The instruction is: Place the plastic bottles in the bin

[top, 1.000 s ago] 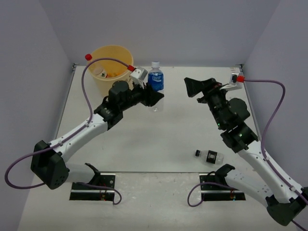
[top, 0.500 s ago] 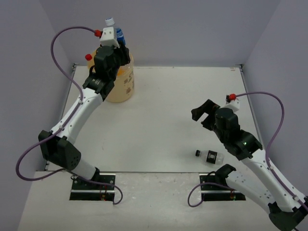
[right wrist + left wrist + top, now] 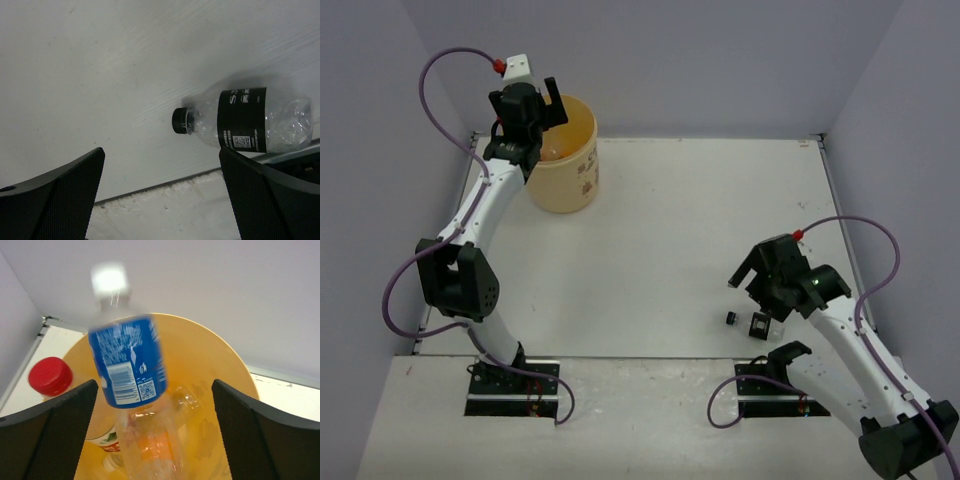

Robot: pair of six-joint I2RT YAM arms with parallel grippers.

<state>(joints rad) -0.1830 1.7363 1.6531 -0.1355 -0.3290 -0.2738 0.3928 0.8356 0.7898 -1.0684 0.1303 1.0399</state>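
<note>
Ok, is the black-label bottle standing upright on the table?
No, the black-label bottle lies on its side on the table, its cap pointing sideways.

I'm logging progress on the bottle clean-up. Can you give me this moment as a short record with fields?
left gripper: open, above the bin
blue-label bottle: mid-air over the bin, not gripped, blurred
bin contents: red-capped bottle, others unclear
right gripper: open, over the black-label bottle
black-label bottle: lying on the table near its front edge
</note>
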